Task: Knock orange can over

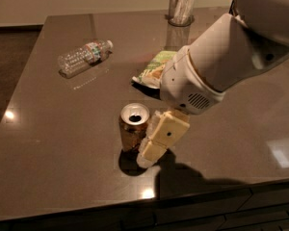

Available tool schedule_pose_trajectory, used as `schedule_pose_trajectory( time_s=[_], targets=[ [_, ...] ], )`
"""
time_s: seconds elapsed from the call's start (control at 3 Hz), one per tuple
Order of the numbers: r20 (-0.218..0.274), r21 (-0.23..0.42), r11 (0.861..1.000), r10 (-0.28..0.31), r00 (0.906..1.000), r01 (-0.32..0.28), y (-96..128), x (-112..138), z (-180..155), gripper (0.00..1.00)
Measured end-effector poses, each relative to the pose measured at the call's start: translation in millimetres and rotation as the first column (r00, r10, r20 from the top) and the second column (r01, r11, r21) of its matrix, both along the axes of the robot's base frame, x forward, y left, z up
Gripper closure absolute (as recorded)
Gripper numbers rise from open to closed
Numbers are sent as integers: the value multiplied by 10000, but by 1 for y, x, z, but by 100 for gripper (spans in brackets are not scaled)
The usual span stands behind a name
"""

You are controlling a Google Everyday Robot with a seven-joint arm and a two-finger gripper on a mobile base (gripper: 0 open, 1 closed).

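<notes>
The orange can (132,131) stands upright on the dark table (53,143), near the front edge, with its silver top and open pull-tab hole facing up. My gripper (153,129) is low over the table just right of the can. One cream finger (160,137) slants down in front of the can's right side, its tip near the can's base. The other finger shows at the white wrist's left. The gripper is open and holds nothing.
A green chip bag (154,66) lies behind the can, partly covered by my wrist. A clear plastic water bottle (84,57) lies on its side at the back left. A glass tumbler (180,6) stands at the far edge. The table's front edge runs just below the can.
</notes>
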State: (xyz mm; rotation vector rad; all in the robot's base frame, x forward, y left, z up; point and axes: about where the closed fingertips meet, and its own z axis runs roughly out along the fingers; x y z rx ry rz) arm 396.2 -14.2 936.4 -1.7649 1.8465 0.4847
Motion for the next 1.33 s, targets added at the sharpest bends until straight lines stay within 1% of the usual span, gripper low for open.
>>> schedule_pose_trajectory(
  time_s=[0.33,0.67,1.0,1.33],
  targets=[
    [-80,22,10000,-72,9999,72,16,4,-11,0],
    [-201,5,9998,-222,9996,222,22,10,-21,6],
    [-342,118,9994,-320,9989,324,23,13,-23,23],
    [-466,179,9994,-285,9985,293,26,14,-21,47]
  ],
)
